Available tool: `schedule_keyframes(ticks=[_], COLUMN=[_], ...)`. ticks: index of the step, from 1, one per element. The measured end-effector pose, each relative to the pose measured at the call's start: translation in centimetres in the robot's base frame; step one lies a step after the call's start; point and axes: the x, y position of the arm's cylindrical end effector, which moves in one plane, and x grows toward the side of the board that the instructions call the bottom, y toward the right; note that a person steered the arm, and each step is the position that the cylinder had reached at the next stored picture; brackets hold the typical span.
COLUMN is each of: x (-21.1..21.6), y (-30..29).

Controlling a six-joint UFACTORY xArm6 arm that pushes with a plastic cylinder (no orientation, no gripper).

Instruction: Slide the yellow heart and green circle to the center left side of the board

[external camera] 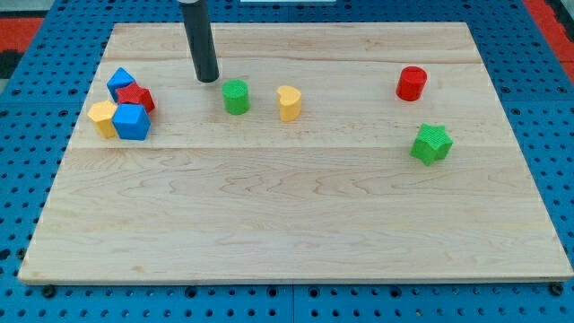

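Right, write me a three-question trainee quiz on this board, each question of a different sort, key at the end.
1. True or false: my tip touches the yellow heart.
2. Which block is nearest my tip? A) green circle B) red cylinder C) green star
3. Fill in: the cluster at the view's left holds two blue blocks, one red block and one ___ block.

Key:
1. False; it stands apart, up and left of the green circle.
2. A
3. yellow
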Motion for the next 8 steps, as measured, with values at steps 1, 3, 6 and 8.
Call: schedule_keyframes(ticks=[1, 3, 6, 8], x=[-0.5, 0.4, 3.5, 2.4], y=[1.1, 9.8, -1.7, 13.6])
